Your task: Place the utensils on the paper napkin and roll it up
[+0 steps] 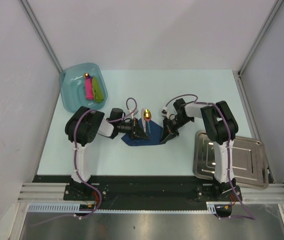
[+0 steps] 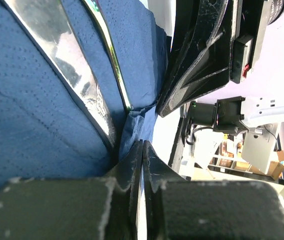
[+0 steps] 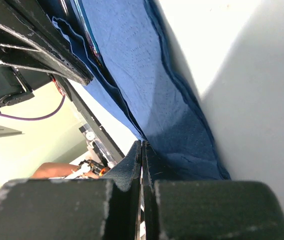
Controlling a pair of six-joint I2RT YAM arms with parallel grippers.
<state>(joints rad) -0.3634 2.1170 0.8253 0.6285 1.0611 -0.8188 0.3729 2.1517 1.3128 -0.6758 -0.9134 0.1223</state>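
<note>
Teal tub [image 1: 70, 95]: stood at the far left of the table [image 1: 182, 90], just behind the left arm.
Tub contents: a pink stick [image 1: 88, 89] and a lime-green stick [image 1: 97, 90] lay side by side; a gold-headed piece [image 1: 87, 76] sat at their far end.
Left gripper [image 1: 140, 132]: reached in from the left, low over the left part of the sheet; in its own wrist view the jaws were pressed together, clamped on a folded edge of the sheet.
Paper napkin [image 1: 137, 139]: lay near the middle of the table, between the two grippers, rumpled and partly folded.
Utensils [image 1: 147, 117]: rested on the napkin, the orange-gold head toward the far side; the left wrist view showed two shiny handles [image 2: 69, 62] lying on the blue paper.
Right gripper [image 1: 165, 136]: came in from the right to the napkin's right edge; its fingers [image 3: 131, 167] were together, the paper's edge at their tips, but whether it was pinched could not be told.
Steel tray [image 1: 242, 165]: sat at the near right, beside the right arm's base.
</note>
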